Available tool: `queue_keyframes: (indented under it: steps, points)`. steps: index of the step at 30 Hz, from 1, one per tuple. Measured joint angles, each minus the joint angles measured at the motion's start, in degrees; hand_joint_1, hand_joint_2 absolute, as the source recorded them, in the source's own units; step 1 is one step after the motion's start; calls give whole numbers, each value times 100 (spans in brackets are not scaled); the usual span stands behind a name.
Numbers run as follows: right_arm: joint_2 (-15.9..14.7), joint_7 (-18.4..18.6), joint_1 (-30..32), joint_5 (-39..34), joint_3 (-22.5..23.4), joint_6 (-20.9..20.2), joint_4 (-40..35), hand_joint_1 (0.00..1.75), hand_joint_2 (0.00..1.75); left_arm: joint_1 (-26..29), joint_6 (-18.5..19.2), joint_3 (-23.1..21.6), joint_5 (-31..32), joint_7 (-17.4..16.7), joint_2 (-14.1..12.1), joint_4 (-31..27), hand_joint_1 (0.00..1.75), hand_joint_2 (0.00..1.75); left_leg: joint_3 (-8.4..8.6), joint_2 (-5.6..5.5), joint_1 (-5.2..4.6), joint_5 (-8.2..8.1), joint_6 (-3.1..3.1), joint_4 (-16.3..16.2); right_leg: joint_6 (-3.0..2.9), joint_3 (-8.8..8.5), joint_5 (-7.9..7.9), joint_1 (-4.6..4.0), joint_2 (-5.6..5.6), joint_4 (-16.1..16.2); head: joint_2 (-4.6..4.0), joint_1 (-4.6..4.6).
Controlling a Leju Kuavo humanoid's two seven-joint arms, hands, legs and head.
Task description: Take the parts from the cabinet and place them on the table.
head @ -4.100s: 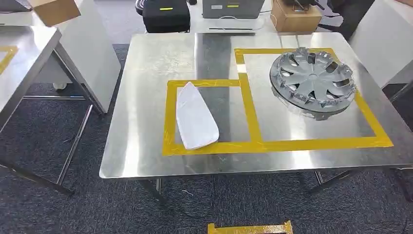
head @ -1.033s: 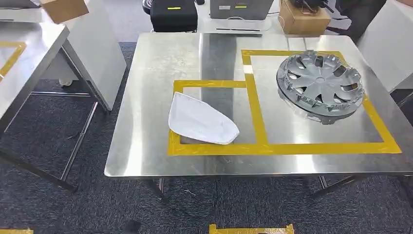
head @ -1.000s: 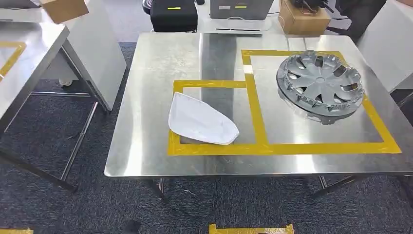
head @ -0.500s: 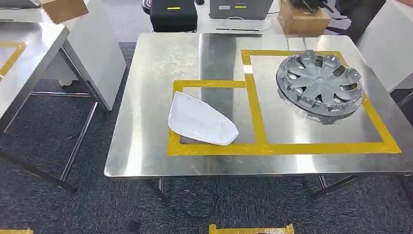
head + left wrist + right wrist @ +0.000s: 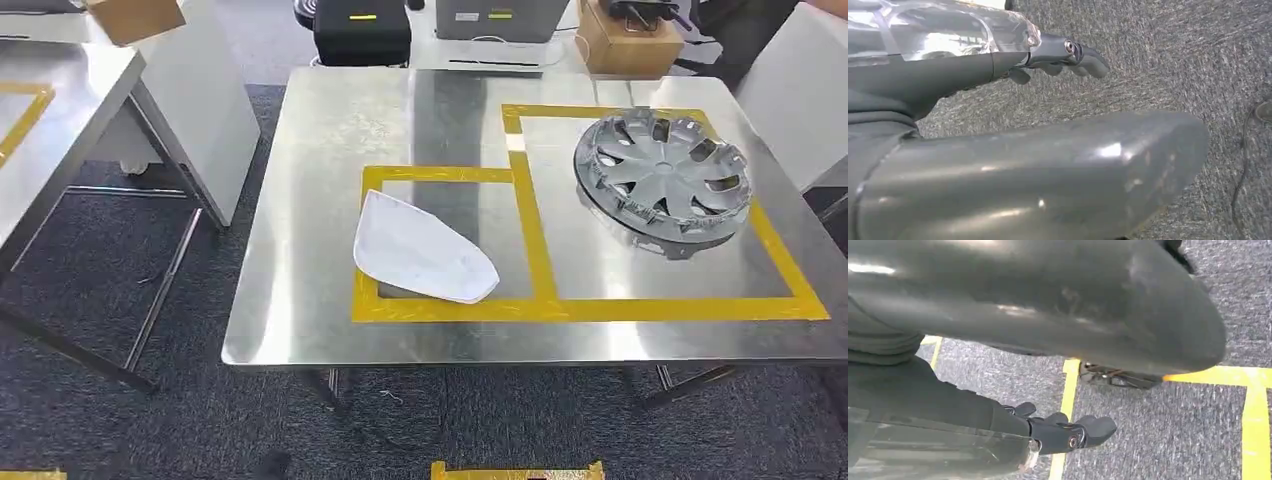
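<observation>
From your head view, the white cover (image 5: pixel 423 252) lies near the tabletop (image 5: pixel 320 150) front edge, the hubcap (image 5: pixel 662 177) toward its far right corner. At your left wrist, the left hand (image 5: pixel 1068 55) hangs over carpet, fingers loosely apart, empty. At your right wrist, the right hand (image 5: pixel 1068 430) likewise.

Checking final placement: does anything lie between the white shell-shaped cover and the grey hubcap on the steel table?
Only the yellow tape line separates the white cover from the grey hubcap; nothing else lies between them.
</observation>
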State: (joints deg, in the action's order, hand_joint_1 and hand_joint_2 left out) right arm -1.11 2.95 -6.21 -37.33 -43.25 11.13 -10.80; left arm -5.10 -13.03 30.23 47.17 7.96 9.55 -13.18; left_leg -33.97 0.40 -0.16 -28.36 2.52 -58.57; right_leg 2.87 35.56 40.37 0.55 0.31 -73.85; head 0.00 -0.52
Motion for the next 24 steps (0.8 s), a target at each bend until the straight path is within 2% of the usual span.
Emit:
queue_keyframes:
  steps: [1, 2, 4, 5, 8, 9, 10, 11, 12, 14, 15, 16, 17, 18, 19, 20, 21, 22, 24]
  points:
    - [2, 0, 8, 0, 0, -7, 0, 0, 0, 0, 0, -2, 0, 0, -2, 7, 0, 0, 6, -1, -1, -2, -3, 0, -13, -9, -170, 0, -1, 78, 0, 0]
    - [2, 0, 5, 0, 0, -9, -2, 0, 0, 0, -2, -2, -2, 0, -2, 7, 0, 0, 11, -6, -3, -3, -5, -1, -32, -112, -429, -2, -1, 359, 0, 0]
    - [-2, 0, -7, 0, 0, -7, -4, 0, 0, -3, -2, -4, -2, 0, 2, 9, 0, 0, 32, -15, -10, -4, -20, 0, -114, -550, -980, -9, -3, 1364, 0, -2]
    - [-13, 0, -12, 0, 0, -9, -2, 0, 0, -10, -2, -4, -2, 0, 9, 9, 0, 0, 22, -16, -24, 4, -44, -5, -155, -689, -959, -31, -2, 1649, 0, 0]
    - [-20, 0, -15, 0, 0, -13, -2, 0, 0, -14, -15, -7, -15, -2, 13, 13, 0, 0, 5, -17, 9, 74, -163, 10, -194, -685, -1019, -76, -2, 1715, 0, 7]
    - [-20, 0, -14, 2, 0, -13, -4, 0, 0, -14, -17, -7, -15, -7, 13, 17, 0, 0, 14, -15, 5, 96, -200, 29, -240, -682, -1056, -74, -5, 1751, 0, 7]
    - [-15, 0, -20, 2, 0, -15, -7, 0, 0, -15, -22, -7, -17, -9, 11, 17, 0, 0, -6, -16, 13, 31, -229, 7, -286, -708, -1146, -9, -32, 1859, 0, 4]
    - [-22, 0, -31, 4, 2, -18, -4, 0, 0, -15, -33, -7, -17, -9, 9, 17, 0, 0, -47, -30, 8, -166, -273, -126, -318, -692, -1187, -16, -35, 1902, 0, 26]
    - [-28, 0, -34, 7, 4, -15, -4, 0, 0, -18, -43, -9, -20, -9, 9, 17, 0, 0, -173, -36, 29, -462, -305, -472, -352, -654, -1221, -10, -41, 1903, 0, 70]
    - [-24, 0, -29, 7, 4, -22, -4, 0, 0, -15, -55, -9, -26, -9, 4, 20, 0, 0, -458, -48, 74, -929, -369, -1317, -341, -570, -1263, -10, -57, 1886, 0, 107]
    - [-24, 0, -24, 7, 4, -24, -4, 0, 0, -14, -61, -9, -37, -9, -4, 24, 0, 0, -514, -47, 91, -1003, -397, -1556, -329, -529, -1284, -6, -64, 1874, 0, 114]
    - [-24, 0, -20, 7, 4, -24, -4, 0, 0, -14, -68, -9, -42, -9, -4, 28, 0, 0, -442, -45, 113, -932, -421, -1532, -308, -489, -1302, 3, -66, 1853, 0, 120]
    - [-22, 0, -20, 7, 4, -26, -4, 0, 0, -15, -72, -9, -44, -9, -9, 33, 0, 0, -243, -40, 138, -756, -448, -1268, -290, -447, -1313, 22, -69, 1820, 0, 125]
    - [-22, 0, -23, 9, 4, -28, -4, 0, 0, -15, -72, -9, -50, -9, -18, 35, 0, 0, 26, -35, 159, -560, -474, -861, -272, -407, -1316, 49, -67, 1775, 0, 127]
    - [-22, 0, -31, 9, 4, -31, -4, 0, 0, -21, -77, -9, -52, -9, -24, 35, 0, 0, 412, -24, 193, -355, -522, -267, -232, -355, -1304, 77, -62, 1702, 0, 136]
    - [-31, 0, -34, 9, 7, -28, -4, 0, 0, -36, -79, -11, -55, -9, -20, 37, 0, 0, 584, -38, 196, -490, -575, 38, -180, -300, -1296, 68, -50, 1643, 0, 166]
    - [-28, 0, -44, 13, 7, -31, -4, 0, 0, -40, -79, -13, -59, -7, -15, 37, 0, 0, 575, -91, 168, -403, -446, 1, -136, -271, -1300, 53, -38, 1593, 0, 219]
    - [-31, -4, -42, 15, 7, -31, -4, 0, 0, -35, -83, -13, -63, -9, -24, 39, 0, 0, 521, -86, 169, -415, -424, 3, -96, -272, -1327, 50, -24, 1579, 0, 188]
    - [-31, -9, -30, 17, 7, -35, -4, 0, 0, -35, -83, -15, -76, -9, -31, 42, 0, 0, 487, -80, 150, -392, -336, -18, -25, -265, -1388, 71, 0, 1607, 0, 181]
